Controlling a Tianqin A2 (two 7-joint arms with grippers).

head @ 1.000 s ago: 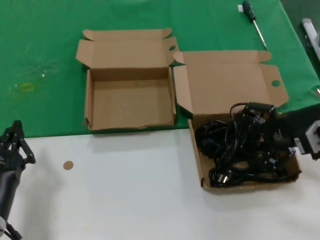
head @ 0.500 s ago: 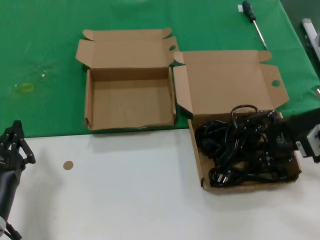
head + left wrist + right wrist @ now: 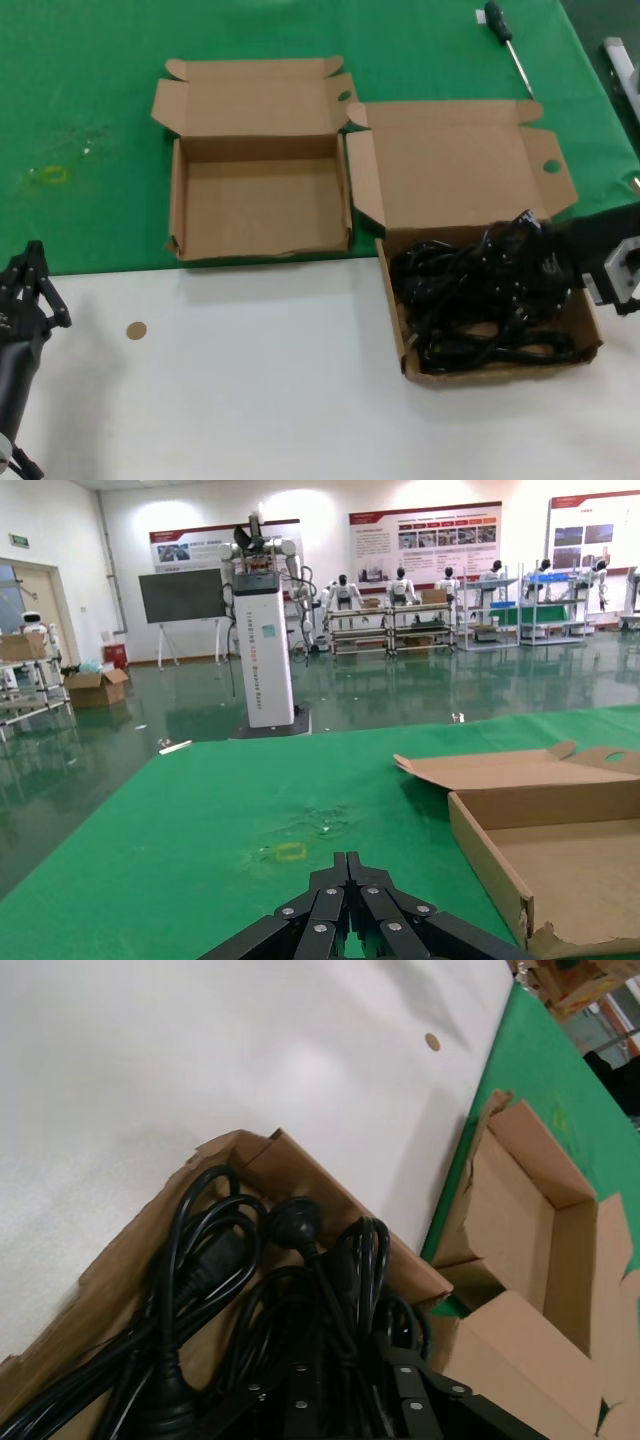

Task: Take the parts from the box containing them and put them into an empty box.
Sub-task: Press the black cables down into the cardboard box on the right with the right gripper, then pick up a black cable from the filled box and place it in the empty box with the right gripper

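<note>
The power cords (image 3: 470,300) lie in a black tangle in the larger cardboard box (image 3: 450,165), at the right on the white table. My right gripper (image 3: 548,262) reaches into the pile from the right; the right wrist view shows its jaws (image 3: 350,1365) closing round a bundle of cords (image 3: 220,1260), fingertips buried in it, with the box wall (image 3: 250,1150) beyond. The smaller empty box (image 3: 260,210) stands open to the left on the green cloth and also shows in the left wrist view (image 3: 560,850). My left gripper (image 3: 35,255) is parked at the lower left, shut and empty (image 3: 350,860).
A screwdriver (image 3: 505,40) lies on the green cloth (image 3: 90,100) at the back right. A small brown disc (image 3: 136,330) lies on the white table (image 3: 250,400). A metal fixture (image 3: 620,60) sits at the right edge. The two boxes nearly touch.
The right gripper has closed most of the way, and the cords near it have shifted: the raised loop at the pile's back has dropped and the tangle has drawn in toward the jaws. The left arm has not moved.
</note>
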